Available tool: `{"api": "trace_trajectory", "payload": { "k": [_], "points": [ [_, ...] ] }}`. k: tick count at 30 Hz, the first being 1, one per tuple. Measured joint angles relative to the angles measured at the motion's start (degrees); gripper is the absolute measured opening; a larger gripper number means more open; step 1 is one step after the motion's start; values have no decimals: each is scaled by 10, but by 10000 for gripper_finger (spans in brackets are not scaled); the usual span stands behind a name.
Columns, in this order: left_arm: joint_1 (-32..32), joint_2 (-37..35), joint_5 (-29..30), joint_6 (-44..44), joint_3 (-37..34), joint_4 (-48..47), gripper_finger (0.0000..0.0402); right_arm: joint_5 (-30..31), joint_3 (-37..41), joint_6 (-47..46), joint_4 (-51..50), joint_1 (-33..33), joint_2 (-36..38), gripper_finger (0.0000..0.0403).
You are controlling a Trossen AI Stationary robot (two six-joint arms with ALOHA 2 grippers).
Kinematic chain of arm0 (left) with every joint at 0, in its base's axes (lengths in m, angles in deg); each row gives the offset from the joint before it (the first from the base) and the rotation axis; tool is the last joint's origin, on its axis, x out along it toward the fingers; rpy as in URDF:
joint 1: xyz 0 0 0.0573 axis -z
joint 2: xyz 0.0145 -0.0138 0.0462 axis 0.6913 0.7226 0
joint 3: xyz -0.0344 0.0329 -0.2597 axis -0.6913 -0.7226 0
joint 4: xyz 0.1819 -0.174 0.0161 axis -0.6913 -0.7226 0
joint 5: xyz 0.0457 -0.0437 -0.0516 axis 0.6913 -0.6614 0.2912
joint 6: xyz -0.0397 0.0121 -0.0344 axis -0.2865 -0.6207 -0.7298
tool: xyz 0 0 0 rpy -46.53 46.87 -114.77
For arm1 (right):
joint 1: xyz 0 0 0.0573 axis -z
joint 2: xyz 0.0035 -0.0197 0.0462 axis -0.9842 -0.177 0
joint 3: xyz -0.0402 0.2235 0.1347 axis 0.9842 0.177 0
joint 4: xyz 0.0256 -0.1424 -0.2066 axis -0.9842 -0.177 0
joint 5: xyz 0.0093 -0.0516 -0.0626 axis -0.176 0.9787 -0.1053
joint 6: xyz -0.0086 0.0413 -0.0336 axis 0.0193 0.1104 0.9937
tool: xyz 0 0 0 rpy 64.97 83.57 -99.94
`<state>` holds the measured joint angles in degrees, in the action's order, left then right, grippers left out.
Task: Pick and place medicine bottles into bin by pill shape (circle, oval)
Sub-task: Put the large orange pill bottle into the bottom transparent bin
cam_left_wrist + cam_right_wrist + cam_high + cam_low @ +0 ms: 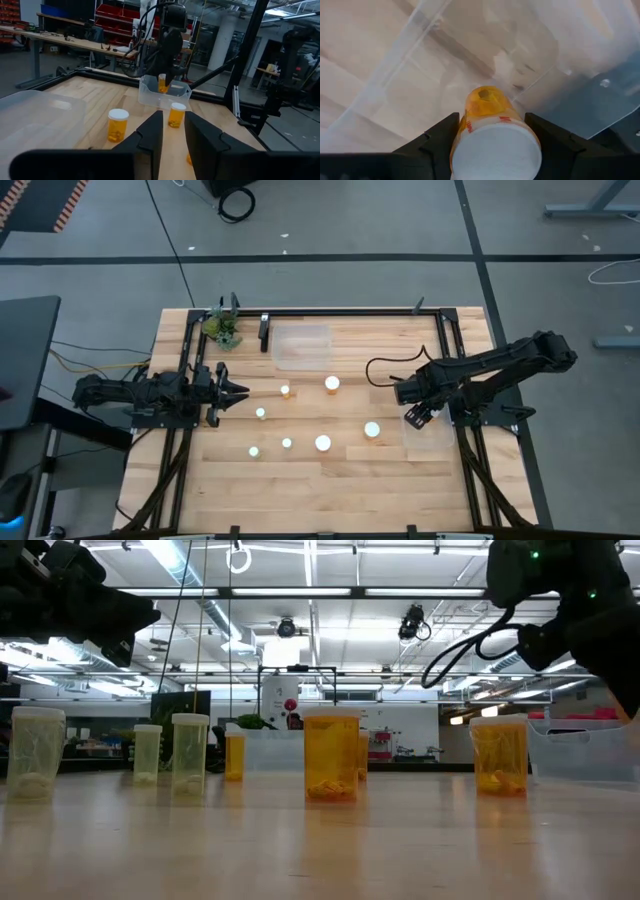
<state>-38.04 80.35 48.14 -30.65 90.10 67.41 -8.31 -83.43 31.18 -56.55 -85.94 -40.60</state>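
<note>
One bottle (492, 132) is pinched in the right gripper (492, 137) over the clear right bin (470, 55); the left gripper (172, 135), fingers slightly spread, waits at the table's left edge.

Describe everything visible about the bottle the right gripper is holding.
The bottle is small, of translucent orange-amber plastic, with a round white cap and a label strip with red print below it. Several pills show inside. The right gripper is shut on it, a dark finger on each side, holding it above the clear plastic bin on the table's right side. Only the fingers appear to touch it.
</note>
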Motion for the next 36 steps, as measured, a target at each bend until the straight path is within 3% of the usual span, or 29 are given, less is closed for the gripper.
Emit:
{"api": "trace_trajectory", "payload": {
  "k": [14, 36],
  "points": [
    [0, 0, 0, 0, 0, 0, 88, 71, 0, 4, 27, 3, 0, 225],
    [0, 0, 0, 0, 0, 0, 91, 64, 80, 44, 100, 50, 0, 225]
  ]
}}
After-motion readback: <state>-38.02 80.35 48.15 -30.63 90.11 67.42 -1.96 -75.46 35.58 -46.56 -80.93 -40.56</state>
